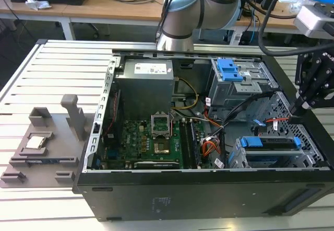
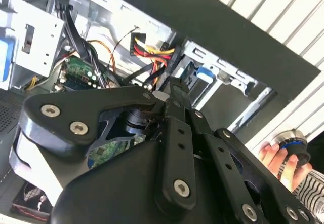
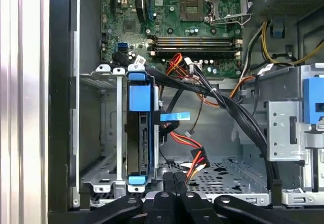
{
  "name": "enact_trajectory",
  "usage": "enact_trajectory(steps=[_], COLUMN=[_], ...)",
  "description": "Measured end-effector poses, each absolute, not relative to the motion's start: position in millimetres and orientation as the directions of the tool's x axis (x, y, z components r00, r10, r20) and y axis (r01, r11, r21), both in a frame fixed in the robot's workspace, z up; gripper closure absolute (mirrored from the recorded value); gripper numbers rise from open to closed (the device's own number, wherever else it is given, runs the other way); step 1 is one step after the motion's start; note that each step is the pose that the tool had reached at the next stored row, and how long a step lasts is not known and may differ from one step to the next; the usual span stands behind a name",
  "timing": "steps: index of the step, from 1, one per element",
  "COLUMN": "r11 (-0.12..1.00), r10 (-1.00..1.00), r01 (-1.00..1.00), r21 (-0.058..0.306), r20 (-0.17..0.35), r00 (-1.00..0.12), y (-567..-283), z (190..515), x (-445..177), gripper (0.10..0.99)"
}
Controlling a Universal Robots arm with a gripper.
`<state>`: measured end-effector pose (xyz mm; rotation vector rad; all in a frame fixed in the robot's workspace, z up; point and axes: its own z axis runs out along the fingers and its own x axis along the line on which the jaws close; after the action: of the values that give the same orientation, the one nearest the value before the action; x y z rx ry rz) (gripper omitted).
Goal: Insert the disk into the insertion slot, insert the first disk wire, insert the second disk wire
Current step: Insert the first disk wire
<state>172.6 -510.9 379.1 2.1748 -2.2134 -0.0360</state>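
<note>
In the exterior view, a grey holder lies on the table, at 9 o'clock from the computer box. A green board sits in the middle of the box. At 4 o'clock from the board, the disk rests inside the metal slot. The gripper hangs over the box at 3 o'clock. In the first wrist view its fingers are pressed together. Red and yellow wires lie just beside the tips.
</note>
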Motion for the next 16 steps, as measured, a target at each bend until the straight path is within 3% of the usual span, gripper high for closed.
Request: enact_trajectory(steps=[7,9,10,11,16], r11=[-0.005,-0.005,-0.005,-0.005,-0.054], r10=[-1.000,-1.000,-1.000,-1.000,-0.998], r01=[-0.999,-0.999,-0.999,-0.999,-0.998], r21=[0.044,0.044,0.044,0.044,0.044], r20=[0.027,0.028,0.028,0.028,0.028], r00=[0.006,0.006,0.006,0.006,0.055], y=[-507.7,-507.7,-507.7,-507.7,-505.9], z=[371.0,371.0,371.0,371.1,367.4], x=[176.5,176.5,176.5,176.5,176.1], gripper=[0.980,0.851,0.851,0.784,0.784])
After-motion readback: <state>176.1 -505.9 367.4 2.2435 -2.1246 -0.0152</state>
